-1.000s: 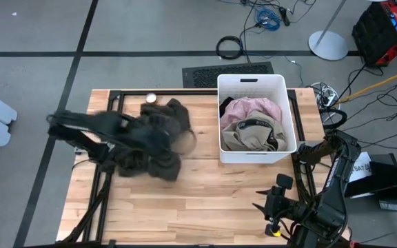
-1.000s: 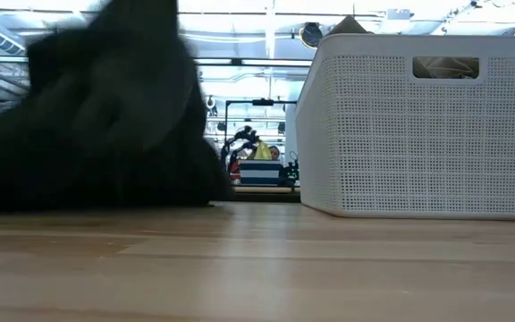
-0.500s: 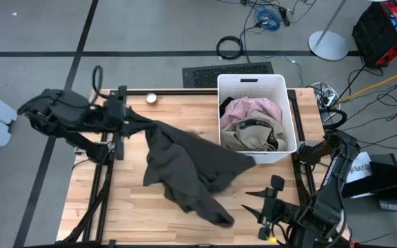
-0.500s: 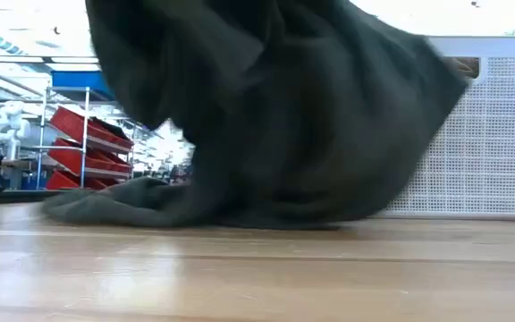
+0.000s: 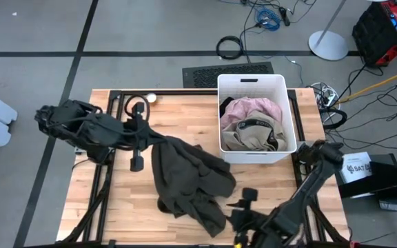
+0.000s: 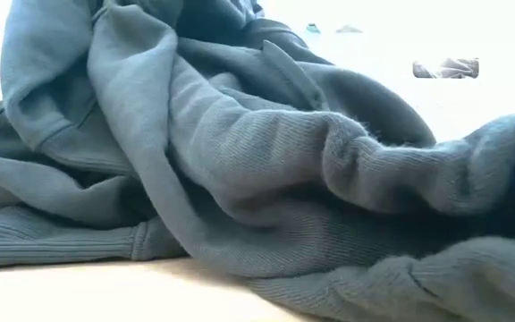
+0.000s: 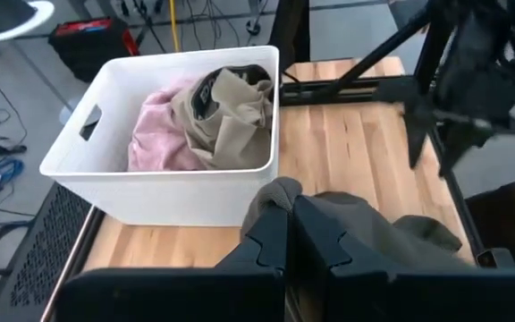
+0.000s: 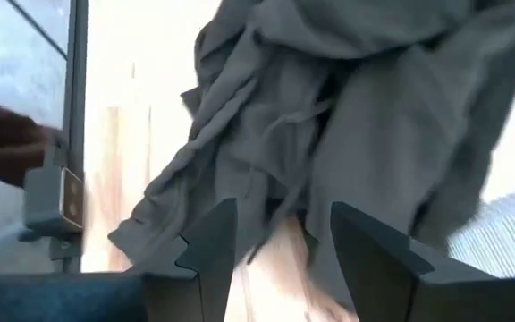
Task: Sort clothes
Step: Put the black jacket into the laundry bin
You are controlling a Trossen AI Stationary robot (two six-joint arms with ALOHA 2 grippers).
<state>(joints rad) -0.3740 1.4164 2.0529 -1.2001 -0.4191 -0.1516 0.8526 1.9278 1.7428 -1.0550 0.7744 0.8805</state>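
Note:
A large dark olive garment (image 5: 188, 176) hangs from my left gripper over the table's middle and reaches toward the near edge. It fills the low view (image 6: 240, 170). My left gripper (image 5: 150, 140) is at the garment's far left corner and shut on it. My right gripper (image 5: 243, 205) is open by the garment's near right edge. In the right wrist view its fingers (image 8: 208, 246) stand apart before the cloth (image 8: 329, 134). A pale pink garment (image 5: 250, 109) and a beige one with a lettered waistband (image 5: 253, 134) lie in the white bin (image 5: 291, 117). My left gripper pinches a bunched fold at the garment's far left corner (image 7: 277, 192) between its two shut fingers. The fingers come from the table's left, roughly level. The rest of the garment trails away from them toward the right and near side and hangs down to the table.
The white bin stands at the table's far right, also in the left wrist view (image 7: 164, 192). A small round white object (image 5: 150, 98) sits at the far edge. Bare wood shows at the near left (image 5: 116, 207). Black frame rails run along the table's edges.
My left gripper has risen, still shut on the garment. The garment was a bundle at the far left. It has been flung open toward the right and now hangs from my left gripper over the middle. My right gripper has moved left along the near edge toward it.

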